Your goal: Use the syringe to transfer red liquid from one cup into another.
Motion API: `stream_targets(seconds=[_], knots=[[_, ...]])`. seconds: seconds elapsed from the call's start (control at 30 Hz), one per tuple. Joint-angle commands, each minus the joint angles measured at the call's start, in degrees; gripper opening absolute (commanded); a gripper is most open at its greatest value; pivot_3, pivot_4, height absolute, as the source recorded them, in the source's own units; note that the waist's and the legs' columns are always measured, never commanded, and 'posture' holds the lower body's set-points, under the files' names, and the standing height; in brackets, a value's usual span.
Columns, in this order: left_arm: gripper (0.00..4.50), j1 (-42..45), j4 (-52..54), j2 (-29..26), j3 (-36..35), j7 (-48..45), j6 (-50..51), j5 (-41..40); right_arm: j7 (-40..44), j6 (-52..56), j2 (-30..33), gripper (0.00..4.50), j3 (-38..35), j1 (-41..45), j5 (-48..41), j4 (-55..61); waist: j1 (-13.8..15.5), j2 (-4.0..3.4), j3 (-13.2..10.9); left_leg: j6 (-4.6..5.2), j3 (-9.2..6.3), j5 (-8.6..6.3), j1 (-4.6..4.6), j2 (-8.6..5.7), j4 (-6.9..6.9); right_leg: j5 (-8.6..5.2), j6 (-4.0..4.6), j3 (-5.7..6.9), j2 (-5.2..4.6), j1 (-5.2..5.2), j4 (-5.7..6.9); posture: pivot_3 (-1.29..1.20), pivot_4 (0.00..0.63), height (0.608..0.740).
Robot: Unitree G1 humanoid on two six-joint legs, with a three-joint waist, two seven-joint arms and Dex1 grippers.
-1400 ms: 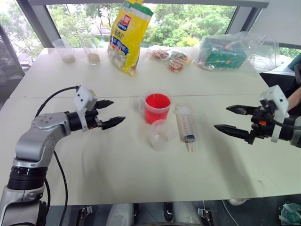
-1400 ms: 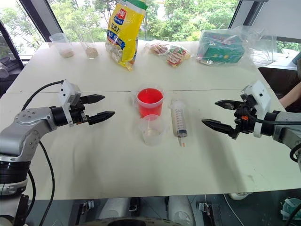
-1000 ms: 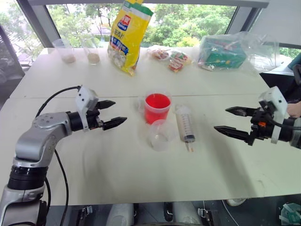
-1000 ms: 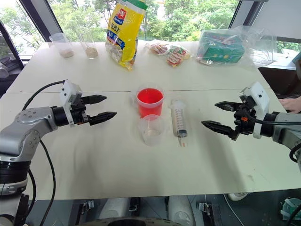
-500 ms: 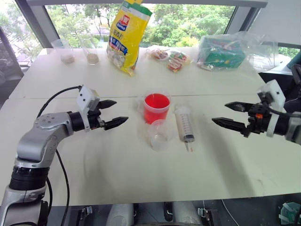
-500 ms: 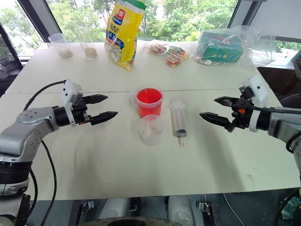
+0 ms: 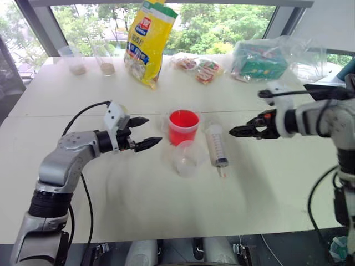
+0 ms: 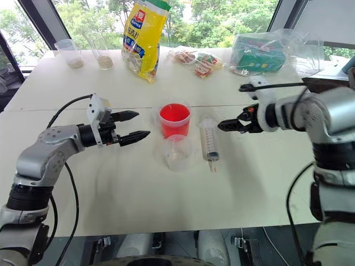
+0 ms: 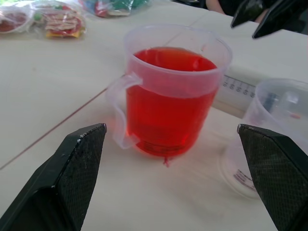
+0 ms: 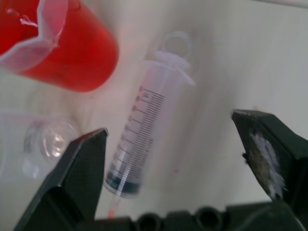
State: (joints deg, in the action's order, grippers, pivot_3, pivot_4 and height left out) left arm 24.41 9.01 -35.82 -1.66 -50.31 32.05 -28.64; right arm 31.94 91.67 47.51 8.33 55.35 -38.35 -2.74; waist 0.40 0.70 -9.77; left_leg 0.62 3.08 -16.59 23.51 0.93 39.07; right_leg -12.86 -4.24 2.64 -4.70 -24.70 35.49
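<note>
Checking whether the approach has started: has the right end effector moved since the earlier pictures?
Yes. The right end effector has swung in from the table's right edge toward the syringe, and now hangs open beside its plunger end.

Silver-grey metal arms, black joint rings, white wrist camera blocks, thin black cables, 2 black pointed fingers point(image 7: 145, 145) each.
</note>
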Motion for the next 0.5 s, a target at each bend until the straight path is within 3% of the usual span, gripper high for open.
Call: stream_targets(seconds=[0.03, 0.23, 0.5], knots=[[4.5, -1.7, 2.6, -0.5, -2.2, 0.6, -1.2, -0.1, -3.3, 0.8, -2.5, 4.46, 3.2, 4.7, 0.5, -6.1, -0.1, -0.01, 0.0, 0.0, 0.01, 0.0, 0.01, 0.0, 0.0, 0.0, 0.0, 0.0, -0.01, 0.0, -0.01, 0.0, 0.15, 0.74], [4.5, -4.0, 5.0, 0.2, -2.7, 2.9, -1.1, -0.2, -9.5, 0.8, -10.2, 4.46, 9.0, 10.0, 1.5, -14.9, -0.1, -0.02, 0.0, 0.03, 0.07, -0.02, 0.04, -0.03, -0.01, 0.1, -0.18, 0.06, -0.03, -0.02, -0.01, 0.0, 0.15, 0.74], [4.5, -6.6, 8.2, 0.3, -3.2, 5.4, -0.8, -0.3, -12.6, 0.8, -17.0, 4.46, 12.6, 9.4, 7.9, -20.5, -0.2, -0.04, 0.0, 0.03, 0.07, -0.02, 0.04, -0.04, 0.0, 0.12, -0.22, 0.07, -0.01, -0.02, 0.03, 0.0, 0.15, 0.74]])
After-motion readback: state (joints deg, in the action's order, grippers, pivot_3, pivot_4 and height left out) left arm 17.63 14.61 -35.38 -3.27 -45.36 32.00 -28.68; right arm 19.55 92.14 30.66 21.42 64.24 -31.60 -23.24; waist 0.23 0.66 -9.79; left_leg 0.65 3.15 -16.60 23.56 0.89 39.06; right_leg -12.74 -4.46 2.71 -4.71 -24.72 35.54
